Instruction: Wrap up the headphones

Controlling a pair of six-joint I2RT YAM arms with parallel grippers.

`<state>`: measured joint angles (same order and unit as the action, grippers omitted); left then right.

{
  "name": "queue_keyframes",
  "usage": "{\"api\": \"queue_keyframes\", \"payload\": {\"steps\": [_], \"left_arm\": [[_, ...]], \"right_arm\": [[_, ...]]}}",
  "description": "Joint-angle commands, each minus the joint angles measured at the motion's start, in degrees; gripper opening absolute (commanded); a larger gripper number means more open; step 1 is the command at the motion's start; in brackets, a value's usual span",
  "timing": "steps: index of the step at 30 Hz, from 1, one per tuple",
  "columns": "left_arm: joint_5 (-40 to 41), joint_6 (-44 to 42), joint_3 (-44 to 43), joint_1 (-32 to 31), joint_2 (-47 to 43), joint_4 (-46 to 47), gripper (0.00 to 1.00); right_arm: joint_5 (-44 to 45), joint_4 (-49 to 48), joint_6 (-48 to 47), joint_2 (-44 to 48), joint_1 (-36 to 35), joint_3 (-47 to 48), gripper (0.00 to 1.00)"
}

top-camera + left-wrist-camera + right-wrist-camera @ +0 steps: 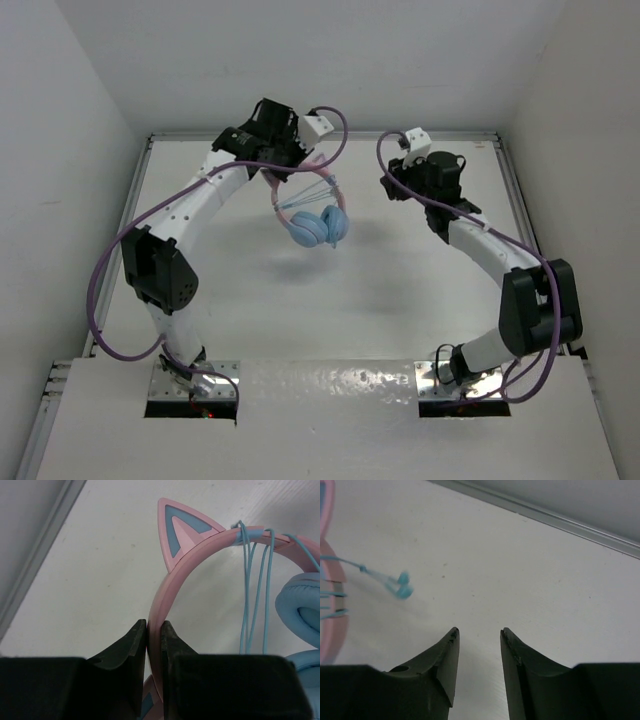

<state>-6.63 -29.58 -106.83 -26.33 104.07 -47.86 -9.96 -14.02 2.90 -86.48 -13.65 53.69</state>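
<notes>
Hanging from the left claw [155, 630], the headphones [318, 222] are near the far middle of the white surface [400, 300], lifted off it, with a soft shadow beneath. The left claw is clenched on the pink headband [200, 570], and its two dark fingers pinch the band edge-on. In the left wrist view, a pink cat ear [182, 527] with a blue centre stands on the band just beyond the grip. Several strands of thin pale blue cable [267, 580] cross over the band past that ear and run down toward the camera. The light blue ear cups [300, 610] sit at the right edge of that view. From above they hang together, below the band.

The right claw [479, 632] is released, jaws apart and grasping nothing, with bare surface beneath. It is to the right of the headphones, well apart from them. In its own view the cable's blue tip, blurred, sticks out at the left, not touching the fingers.
</notes>
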Motion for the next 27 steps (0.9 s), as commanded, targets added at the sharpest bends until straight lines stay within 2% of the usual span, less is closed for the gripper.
{"api": "queue_keyframes", "payload": {"steps": [1, 5, 18, 21, 27], "left_arm": [[8.5, -5.9, -1.2, -2.7, -3.3, 3.4, 0.00], [8.0, -4.8, -3.2, -3.2, -2.7, 4.7, 0.00], [5.1, -2.3, -2.0, -3.4, -2.9, 4.3, 0.00], [5.5, -1.8, -1.5, -3.4, -3.0, 4.5, 0.00], [4.3, -0.5, -1.5, -3.4, -3.0, 4.4, 0.00]], "right_arm": [[-1.4, -4.6, 13.9, 2.9, -0.4, 3.5, 0.39], [-1.3, -7.6, 15.6, 2.2, -4.0, 3.8, 0.47], [-3.4, -12.7, 26.3, -4.0, -11.0, 8.6, 0.52], [-1.7, -10.6, 23.8, -4.9, -13.0, 9.8, 0.52], [5.6, -7.0, 21.4, -7.6, -15.2, 11.8, 0.59]]}}
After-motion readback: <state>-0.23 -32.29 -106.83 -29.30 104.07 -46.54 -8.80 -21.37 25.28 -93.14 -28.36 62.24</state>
